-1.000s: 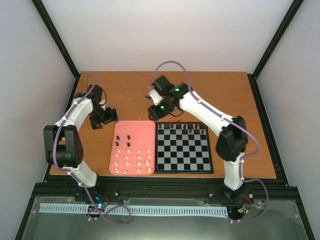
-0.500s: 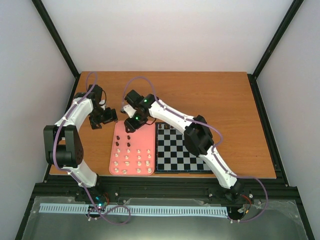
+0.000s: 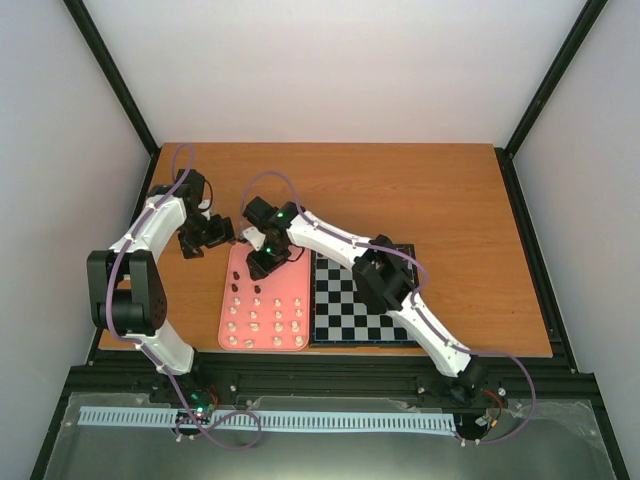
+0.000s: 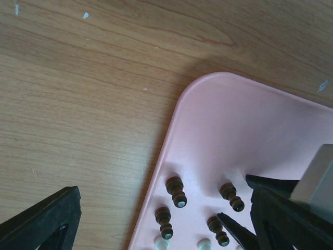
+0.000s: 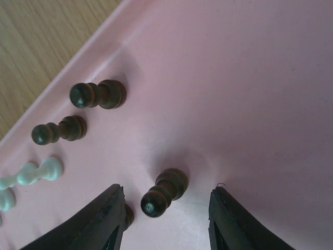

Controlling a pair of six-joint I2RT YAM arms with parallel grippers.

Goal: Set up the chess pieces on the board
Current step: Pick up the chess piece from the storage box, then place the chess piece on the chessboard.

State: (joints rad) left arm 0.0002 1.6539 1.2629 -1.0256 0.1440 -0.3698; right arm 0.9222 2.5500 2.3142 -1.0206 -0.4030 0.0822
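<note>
My right gripper (image 5: pixel 165 208) is open and low over the far part of the pink tray (image 3: pixel 288 262). One dark pawn (image 5: pixel 164 191) stands between its fingers, untouched. Two more dark pawns (image 5: pixel 99 95) stand near the tray's rim, and a fourth is half hidden behind my left finger (image 5: pixel 104 219). Cream pieces (image 3: pixel 266 320) stand in rows in the near half of the tray. The board (image 3: pixel 345 305) lies right of the tray, its far rows hidden under my right arm. My left gripper (image 3: pixel 207 235) is open and empty, just off the tray's far left corner.
The left wrist view shows the tray's rounded corner (image 4: pixel 208 83), several dark pawns (image 4: pixel 176 190) and the thin tip of the right gripper's finger (image 4: pixel 237 229) beside them. Bare wooden table (image 3: pixel 440 190) lies beyond the tray and board.
My right arm has swung left from the board's far edge to above the tray's far part and dropped around a dark pawn. The left arm has not moved.
</note>
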